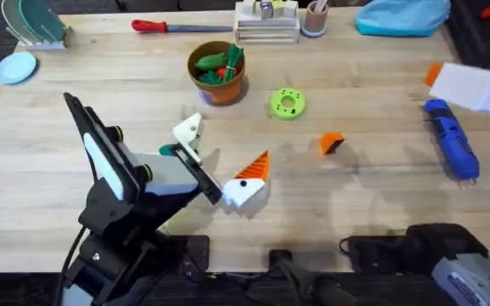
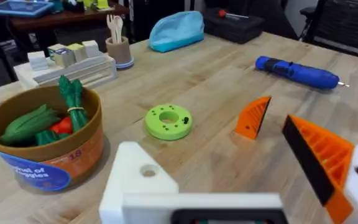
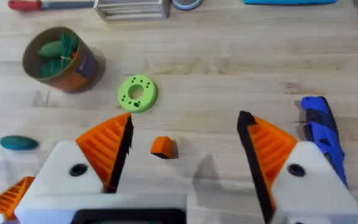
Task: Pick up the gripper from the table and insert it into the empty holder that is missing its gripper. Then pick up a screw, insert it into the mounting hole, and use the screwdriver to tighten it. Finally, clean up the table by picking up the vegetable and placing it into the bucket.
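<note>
Wooden table (image 1: 373, 195) holds one gripper (image 1: 332, 143), one screwdriver (image 1: 452, 138), one bucket (image 1: 218, 72).

A light wooden table (image 1: 356, 76) of butcher-block planks fills the scene, evenly lit, with soft shadows under what stands on it. Along its far edge sit a rack of small blocks (image 1: 266, 21), a tan cup (image 1: 315, 19) holding sticks, a light-blue pouch (image 1: 402, 15) toward the far right and a red-handled tool (image 1: 164, 26) toward the far left. At the far left corner stand a clear rack (image 1: 34, 24) and a pale blue plate (image 1: 15, 67). Beyond the table, in the left wrist view, the room is dim, with a dark side table (image 2: 61, 15) and a black case (image 2: 235, 25).
</note>
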Controlling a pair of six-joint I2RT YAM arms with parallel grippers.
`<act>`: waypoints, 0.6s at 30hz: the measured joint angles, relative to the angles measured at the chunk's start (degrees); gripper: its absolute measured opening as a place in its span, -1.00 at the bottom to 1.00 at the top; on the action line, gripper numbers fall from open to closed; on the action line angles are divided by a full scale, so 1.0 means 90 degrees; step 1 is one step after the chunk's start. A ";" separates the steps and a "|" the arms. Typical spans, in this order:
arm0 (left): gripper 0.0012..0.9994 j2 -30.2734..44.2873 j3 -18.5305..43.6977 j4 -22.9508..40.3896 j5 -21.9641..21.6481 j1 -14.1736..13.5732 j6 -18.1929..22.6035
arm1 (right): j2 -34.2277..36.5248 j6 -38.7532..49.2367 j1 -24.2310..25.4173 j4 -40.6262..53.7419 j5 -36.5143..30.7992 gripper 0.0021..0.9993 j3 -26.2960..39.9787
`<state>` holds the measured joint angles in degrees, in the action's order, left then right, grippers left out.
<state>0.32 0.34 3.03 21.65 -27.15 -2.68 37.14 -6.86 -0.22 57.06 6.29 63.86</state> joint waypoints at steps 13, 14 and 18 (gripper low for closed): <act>0.99 0.0000 0.0000 -0.0002 0.0140 -0.0001 0.0000 | 0.1412 0.0918 -0.0973 0.0445 0.0221 0.99 0.0029; 0.99 0.0000 0.0000 -0.0002 0.0172 -0.0001 0.0000 | 0.1456 0.0940 -0.1012 0.0463 0.0236 0.98 0.0029; 0.99 0.0000 0.0000 -0.0005 0.0310 0.0001 0.0000 | 0.1497 0.0968 -0.1041 0.0604 0.0325 0.99 0.0029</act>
<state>0.31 0.34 2.98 24.44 -27.14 -2.68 50.61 1.85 -9.59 62.49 9.22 64.12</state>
